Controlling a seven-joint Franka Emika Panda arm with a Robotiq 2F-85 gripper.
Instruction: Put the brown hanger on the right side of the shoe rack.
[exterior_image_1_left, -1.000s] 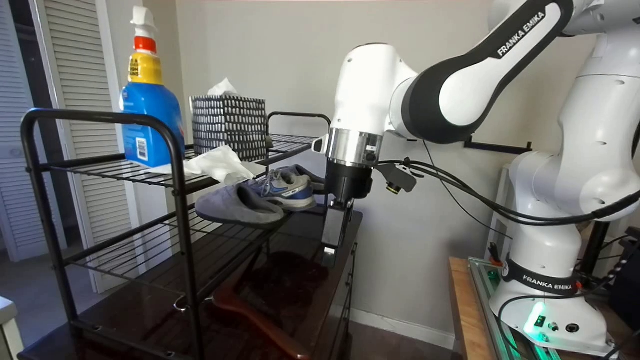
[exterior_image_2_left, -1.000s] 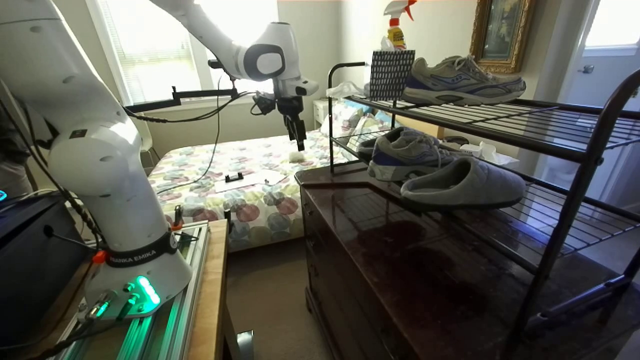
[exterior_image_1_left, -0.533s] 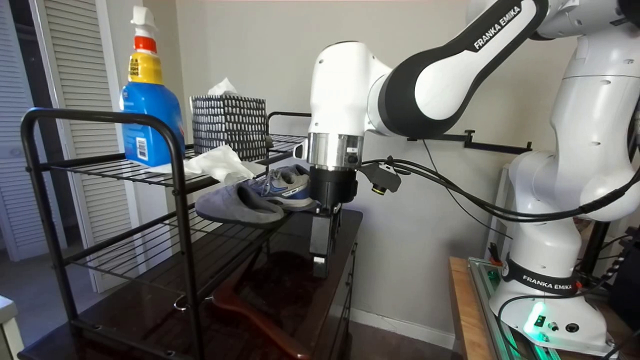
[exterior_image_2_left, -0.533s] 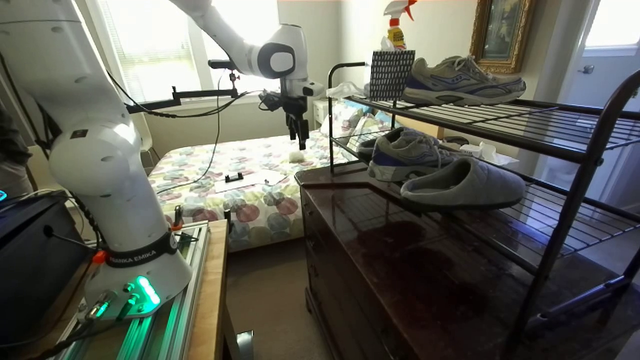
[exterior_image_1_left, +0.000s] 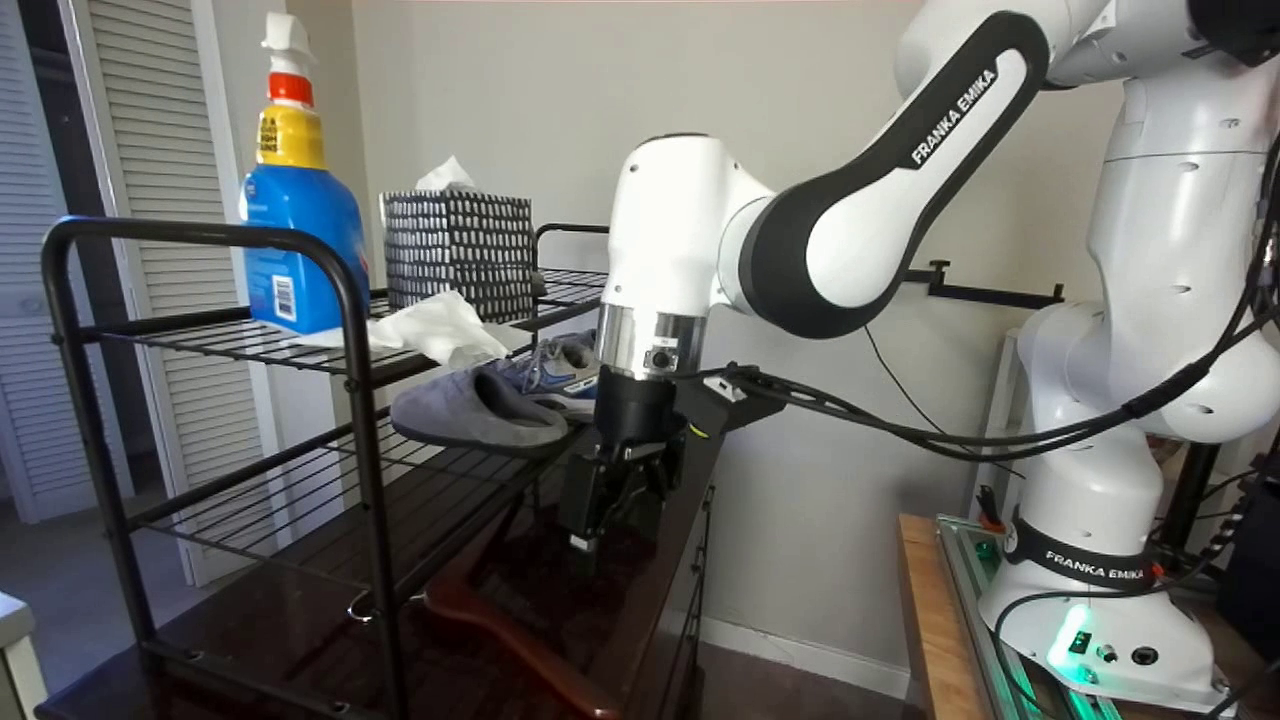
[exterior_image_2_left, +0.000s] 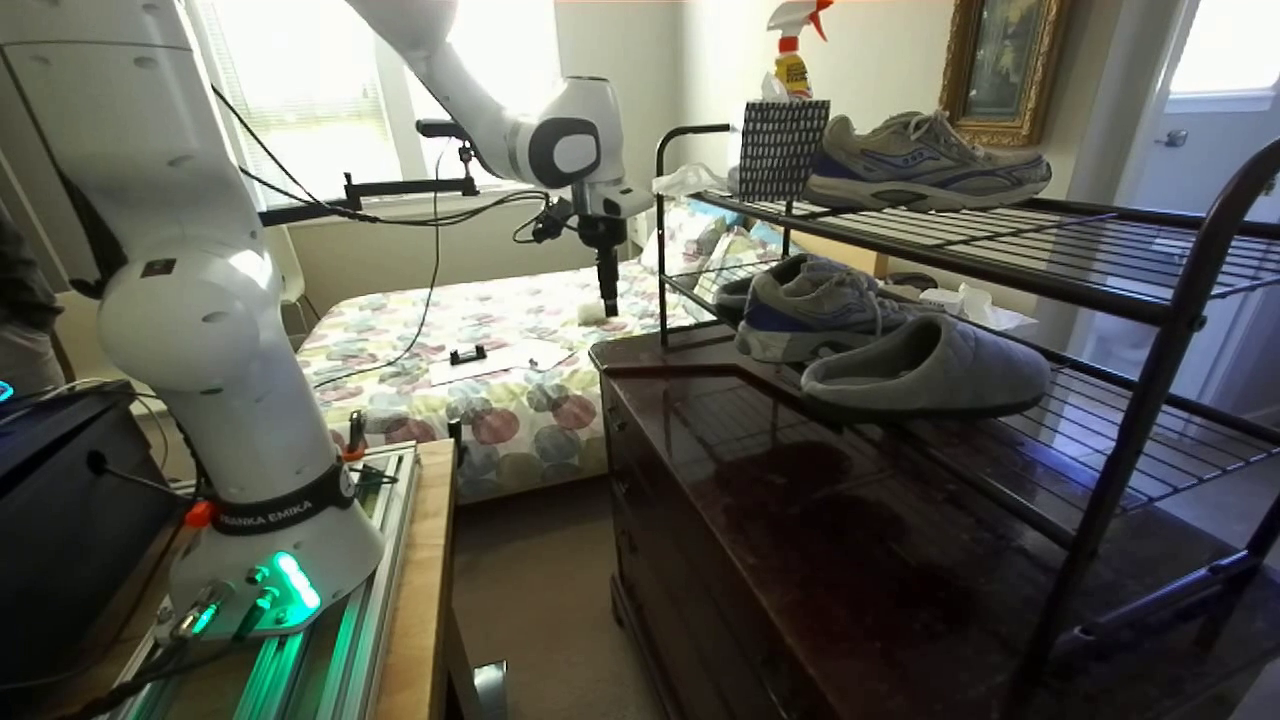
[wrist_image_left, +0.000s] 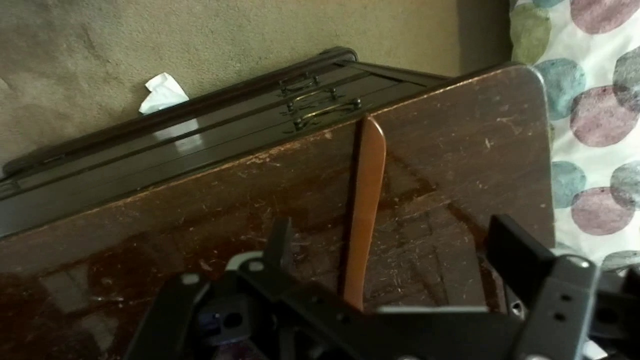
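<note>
Resting on the glossy dark-brown surface (wrist_image_left: 460, 115) near the black metal wire rack (exterior_image_1_left: 364, 440), the slim reddish-brown wooden hanger (wrist_image_left: 367, 200) lies below the black two-fingered tool (wrist_image_left: 391, 232), jaws apart.

smooth wooden hanger (wrist_image_left: 367, 200), glossy scratched wood cabinet (wrist_image_left: 465, 130), metal shoe rack (exterior_image_2_left: 1000, 271), matt cloth slipper (exterior_image_2_left: 965, 383), plastic bottle (exterior_image_1_left: 300, 225)

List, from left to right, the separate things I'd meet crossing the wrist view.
Crumpled, paper-like white scrap → slim, reddish-brown wooden hanger → white cloth bedspread with coloured dots. Left out, as they overlap others across the width: black metal gripper, glossy dark-brown wooden cabinet.
</note>
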